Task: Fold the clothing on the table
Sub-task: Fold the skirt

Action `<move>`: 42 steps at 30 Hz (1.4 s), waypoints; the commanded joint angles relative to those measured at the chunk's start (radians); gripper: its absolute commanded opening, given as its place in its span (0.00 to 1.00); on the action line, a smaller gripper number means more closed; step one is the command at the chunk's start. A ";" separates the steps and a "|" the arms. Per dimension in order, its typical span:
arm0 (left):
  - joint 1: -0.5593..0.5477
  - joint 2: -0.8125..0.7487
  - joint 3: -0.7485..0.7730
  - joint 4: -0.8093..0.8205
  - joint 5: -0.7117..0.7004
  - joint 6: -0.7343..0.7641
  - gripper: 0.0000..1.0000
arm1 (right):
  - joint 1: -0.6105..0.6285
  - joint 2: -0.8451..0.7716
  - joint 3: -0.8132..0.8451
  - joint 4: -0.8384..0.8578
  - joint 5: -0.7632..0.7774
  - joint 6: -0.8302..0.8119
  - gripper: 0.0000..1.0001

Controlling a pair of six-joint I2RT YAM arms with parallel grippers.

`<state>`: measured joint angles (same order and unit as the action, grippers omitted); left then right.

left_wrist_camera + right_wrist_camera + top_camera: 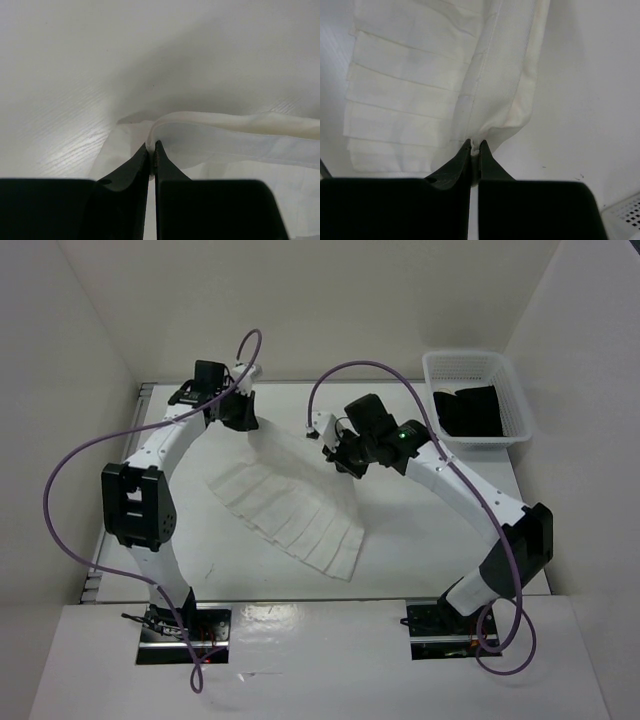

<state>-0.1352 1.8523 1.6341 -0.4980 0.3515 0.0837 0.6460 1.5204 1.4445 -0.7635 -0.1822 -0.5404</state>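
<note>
The clothing (290, 505), a white pleated fan-shaped garment, lies across the middle of the table (420, 550), its far edge lifted between the two arms. My left gripper (245, 423) holds the far left corner; in the left wrist view the gripper (152, 146) is shut on a thin fold of the clothing (225, 131). My right gripper (338, 455) holds the far right corner. In the right wrist view that gripper (475, 145) pinches bunched fabric, and the clothing (415, 95) hangs away with its pleats showing.
A white mesh basket (505, 390) with a black cloth (468, 410) in it stands at the back right. White walls close in the table on the left, back and right. Purple cables loop above both arms.
</note>
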 commanded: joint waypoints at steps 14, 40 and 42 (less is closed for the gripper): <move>0.045 -0.125 -0.149 -0.005 0.064 0.080 0.11 | 0.096 0.040 0.010 -0.198 -0.220 -0.055 0.00; 0.105 -0.447 -0.376 -0.129 0.139 0.169 0.11 | 0.300 0.176 -0.018 -0.188 -0.290 -0.064 0.00; 0.105 -0.473 -0.399 -0.140 0.130 0.179 0.11 | 0.310 0.188 -0.009 -0.188 -0.290 -0.064 0.00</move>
<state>-0.0422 1.4322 1.2530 -0.6292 0.4702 0.2165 0.9329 1.6917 1.4322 -0.9138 -0.4351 -0.6003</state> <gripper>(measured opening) 0.113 0.036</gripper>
